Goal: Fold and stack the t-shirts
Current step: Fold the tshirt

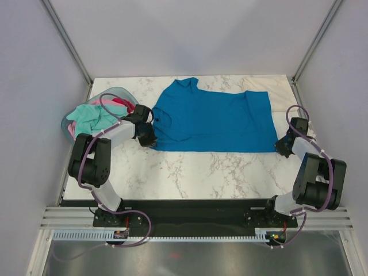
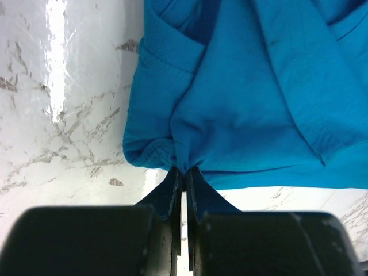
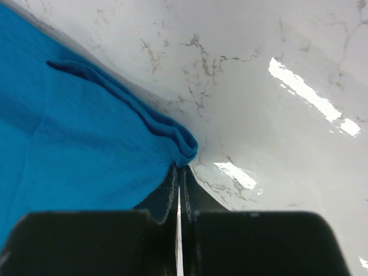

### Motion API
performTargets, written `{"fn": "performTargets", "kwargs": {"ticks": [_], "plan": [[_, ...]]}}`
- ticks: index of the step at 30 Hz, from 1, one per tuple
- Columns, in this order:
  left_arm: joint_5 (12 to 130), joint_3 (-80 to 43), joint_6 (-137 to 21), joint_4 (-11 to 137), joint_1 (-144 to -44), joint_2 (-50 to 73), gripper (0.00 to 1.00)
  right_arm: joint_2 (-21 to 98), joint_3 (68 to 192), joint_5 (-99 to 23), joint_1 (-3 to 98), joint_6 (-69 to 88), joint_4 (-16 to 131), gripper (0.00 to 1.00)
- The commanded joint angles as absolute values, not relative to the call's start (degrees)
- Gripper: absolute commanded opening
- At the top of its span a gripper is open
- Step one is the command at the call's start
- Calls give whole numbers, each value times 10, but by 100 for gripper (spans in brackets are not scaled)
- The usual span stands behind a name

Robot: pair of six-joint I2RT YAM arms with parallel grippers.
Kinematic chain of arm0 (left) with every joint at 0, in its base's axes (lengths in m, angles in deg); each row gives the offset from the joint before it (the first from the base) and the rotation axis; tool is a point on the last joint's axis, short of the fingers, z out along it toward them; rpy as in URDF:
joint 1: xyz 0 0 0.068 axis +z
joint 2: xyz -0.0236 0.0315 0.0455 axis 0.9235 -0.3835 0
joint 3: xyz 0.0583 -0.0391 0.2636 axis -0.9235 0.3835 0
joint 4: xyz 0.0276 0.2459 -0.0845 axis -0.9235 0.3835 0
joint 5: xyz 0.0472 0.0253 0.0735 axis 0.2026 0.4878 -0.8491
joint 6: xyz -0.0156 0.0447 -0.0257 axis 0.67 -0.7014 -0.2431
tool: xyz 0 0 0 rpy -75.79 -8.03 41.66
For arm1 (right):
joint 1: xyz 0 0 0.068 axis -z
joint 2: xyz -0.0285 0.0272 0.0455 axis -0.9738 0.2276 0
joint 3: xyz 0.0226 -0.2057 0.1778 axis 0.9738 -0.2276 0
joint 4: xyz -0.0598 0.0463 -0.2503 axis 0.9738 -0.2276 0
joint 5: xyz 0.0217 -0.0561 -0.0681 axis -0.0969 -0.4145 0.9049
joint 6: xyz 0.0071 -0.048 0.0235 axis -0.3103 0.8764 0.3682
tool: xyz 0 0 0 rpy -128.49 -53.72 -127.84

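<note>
A bright blue t-shirt lies spread across the marble table, folded lengthwise, its collar end at the left. My left gripper is shut on the shirt's near left corner; in the left wrist view the cloth bunches at the fingertips. My right gripper is shut on the shirt's near right corner, where the folded hem meets the fingertips. A cream shirt lies flat at the back right, partly under the blue one. Mint green and pink or red shirts fill the basket.
The pale blue-grey oval basket stands at the left edge of the table, close behind my left arm. Grey walls and metal posts close the back and sides. Bare marble stretches along the front.
</note>
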State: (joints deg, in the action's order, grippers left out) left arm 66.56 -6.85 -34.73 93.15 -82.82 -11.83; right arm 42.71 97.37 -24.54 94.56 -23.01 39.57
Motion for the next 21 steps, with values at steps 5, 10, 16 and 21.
{"fn": "performTargets", "kwargs": {"ticks": [5,10,16,21], "plan": [[656,-13,-379,972,-834,-55,2,363,953,-199,949,-216,342,0],[649,14,-382,990,-834,-17,2,319,920,-194,952,-222,345,0],[662,54,-379,1000,-838,26,2,280,902,-190,973,-217,318,0],[669,99,-367,1004,-854,67,2,238,880,-197,979,-218,300,0]]}}
